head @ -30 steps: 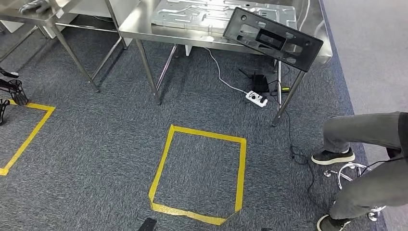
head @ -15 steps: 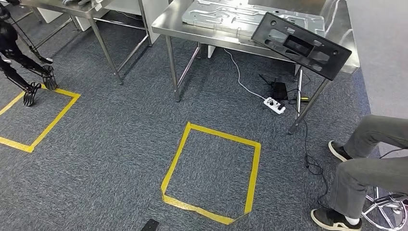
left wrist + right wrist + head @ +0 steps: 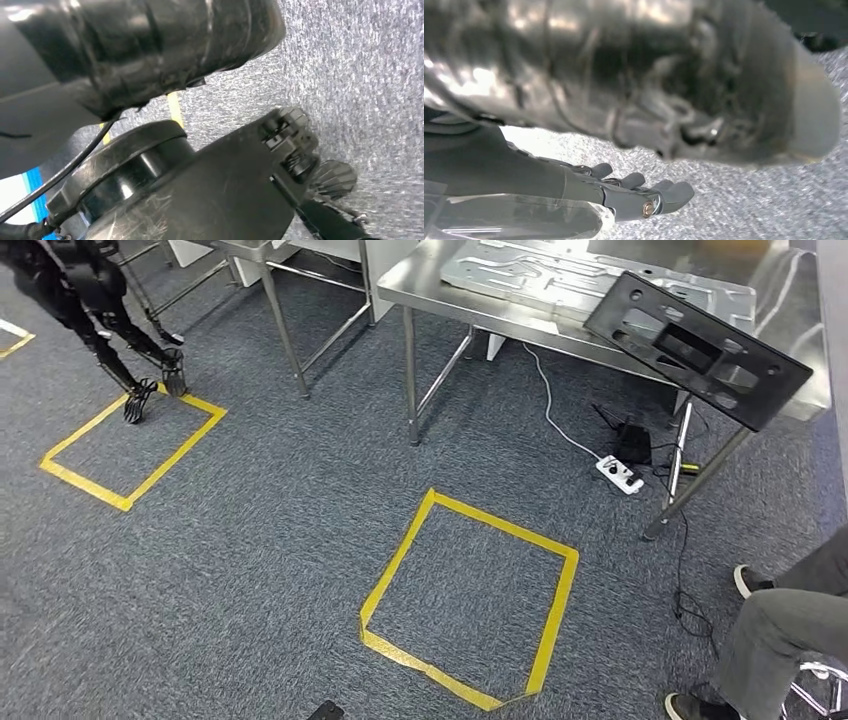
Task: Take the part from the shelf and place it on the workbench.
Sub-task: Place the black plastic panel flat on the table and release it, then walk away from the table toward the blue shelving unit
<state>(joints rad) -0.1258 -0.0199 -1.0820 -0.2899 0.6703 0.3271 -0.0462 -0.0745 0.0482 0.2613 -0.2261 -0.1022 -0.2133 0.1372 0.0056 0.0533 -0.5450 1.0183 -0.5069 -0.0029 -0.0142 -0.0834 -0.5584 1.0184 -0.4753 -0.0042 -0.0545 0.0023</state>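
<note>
My right hand (image 3: pixel 624 192) is hanging with fingers (image 3: pixel 671 192) loosely extended, holding nothing; left fingers, I cannot tell. One black part (image 3: pixel 697 348) is tilting above the surface (image 3: pixel 440 285).

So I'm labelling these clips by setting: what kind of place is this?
Probably a workshop or robot test floor: steel workbenches holding a stamped metal panel, yellow tape squares marking the carpet, and a power strip with loose cables.

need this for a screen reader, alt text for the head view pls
A black panel leans tilted at the right end of a steel workbench that carries a silver sheet-metal part. On the grey carpet below is a yellow tape square; a seated person's legs show at lower right.
</note>
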